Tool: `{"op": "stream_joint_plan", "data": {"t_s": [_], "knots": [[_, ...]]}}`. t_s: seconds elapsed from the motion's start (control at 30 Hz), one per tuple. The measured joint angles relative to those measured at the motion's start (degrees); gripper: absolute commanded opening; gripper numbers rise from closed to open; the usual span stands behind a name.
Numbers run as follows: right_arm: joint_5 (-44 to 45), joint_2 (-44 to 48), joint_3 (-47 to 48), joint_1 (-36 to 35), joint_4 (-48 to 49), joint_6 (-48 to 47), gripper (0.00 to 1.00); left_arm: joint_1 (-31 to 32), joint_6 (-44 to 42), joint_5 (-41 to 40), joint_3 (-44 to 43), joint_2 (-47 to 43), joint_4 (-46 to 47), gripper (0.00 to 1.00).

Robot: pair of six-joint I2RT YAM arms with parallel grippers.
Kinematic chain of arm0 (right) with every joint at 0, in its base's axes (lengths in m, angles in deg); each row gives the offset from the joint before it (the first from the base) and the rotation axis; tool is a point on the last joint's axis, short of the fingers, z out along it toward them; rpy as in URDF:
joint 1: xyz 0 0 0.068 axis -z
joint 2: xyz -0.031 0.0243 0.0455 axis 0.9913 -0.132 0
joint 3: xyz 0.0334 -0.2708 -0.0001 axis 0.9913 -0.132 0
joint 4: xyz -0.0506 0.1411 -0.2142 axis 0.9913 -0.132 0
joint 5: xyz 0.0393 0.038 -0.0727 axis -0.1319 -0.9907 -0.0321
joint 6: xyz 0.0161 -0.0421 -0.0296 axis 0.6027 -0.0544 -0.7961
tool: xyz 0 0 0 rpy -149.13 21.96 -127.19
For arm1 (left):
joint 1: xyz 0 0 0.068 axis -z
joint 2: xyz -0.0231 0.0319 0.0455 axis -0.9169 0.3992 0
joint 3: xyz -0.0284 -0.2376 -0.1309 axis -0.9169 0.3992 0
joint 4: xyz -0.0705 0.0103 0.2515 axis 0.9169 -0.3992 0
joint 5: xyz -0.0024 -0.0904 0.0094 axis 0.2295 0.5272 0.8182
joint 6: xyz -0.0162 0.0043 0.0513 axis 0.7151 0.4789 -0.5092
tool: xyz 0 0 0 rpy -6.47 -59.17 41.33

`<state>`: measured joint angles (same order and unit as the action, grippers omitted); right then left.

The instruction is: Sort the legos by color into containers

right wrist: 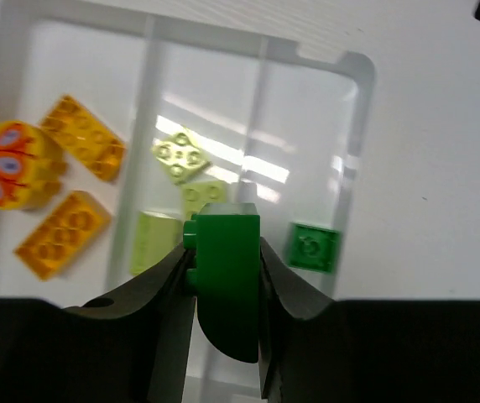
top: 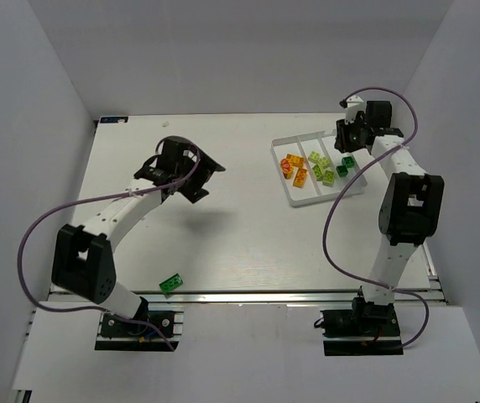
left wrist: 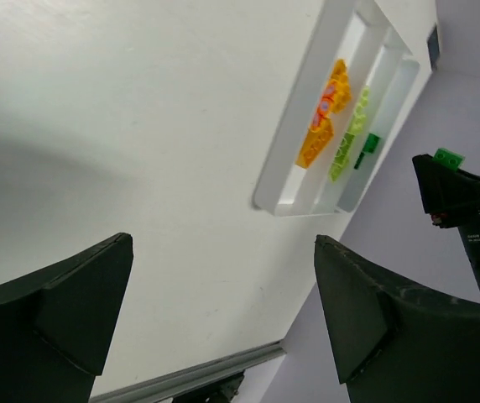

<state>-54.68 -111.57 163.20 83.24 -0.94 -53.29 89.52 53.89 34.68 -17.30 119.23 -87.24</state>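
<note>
We find one loose green brick (top: pixel 171 284) on the table (top: pixel 223 243), near the left arm's base. The left gripper (left wrist: pixel 223 243) hangs released and empty. Farther out, the right gripper (right wrist: pixel 222 250) grasps a dark green brick (right wrist: pixel 226 285) above the tray (top: pixel 282 176), where orange bricks (top: pixel 294 168), yellow-green bricks (top: pixel 322 166) and dark green bricks (top: pixel 345 166) lie in separate compartments

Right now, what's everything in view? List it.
table: 1, white, under everything
tray: 1, white, three compartments, far right of table
orange bricks: 3, one rounded, left compartment
yellow-green bricks: at least 3, middle compartment
dark green bricks: 2, right compartment
loose green brick: 1, table's near edge by left arm's base
held green brick: 1, above tray
left gripper: open, empty, above table
right gripper: shut on held green brick
</note>
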Motion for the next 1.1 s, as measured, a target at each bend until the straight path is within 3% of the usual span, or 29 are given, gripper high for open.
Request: {"op": "stream_joint_plan", "data": {"t_s": [0.27, 0.37, 0.5, 0.83, 1.1], "knots": [[5.92, -14.01, 15.98, 1.68, -6.27, -5.66, 0.39, -3.39, 4.20, -6.73, 4.31, -10.93, -15.43, 0.98], [6.27, -16.65, 18.38, 1.51, -7.17, -6.86, 0.57, -3.74, 5.57, -7.45, 4.63, -11.43, -19.91, 0.98], [6.14, -17.46, 18.45, 1.36, -9.11, -7.85, 0.67, -3.72, 8.83, -7.50, 6.43, -13.18, -25.94, 0.98], [2.08, -17.03, 18.08, 1.49, -9.60, -7.30, 0.67, -3.04, 20.98, -7.74, 8.52, -22.21, -41.48, 0.98], [-7.63, -1.84, 5.60, 1.79, -3.78, -3.15, 0.78, -2.89, 28.44, -5.55, 8.48, -19.26, -51.36, 0.94]]}}
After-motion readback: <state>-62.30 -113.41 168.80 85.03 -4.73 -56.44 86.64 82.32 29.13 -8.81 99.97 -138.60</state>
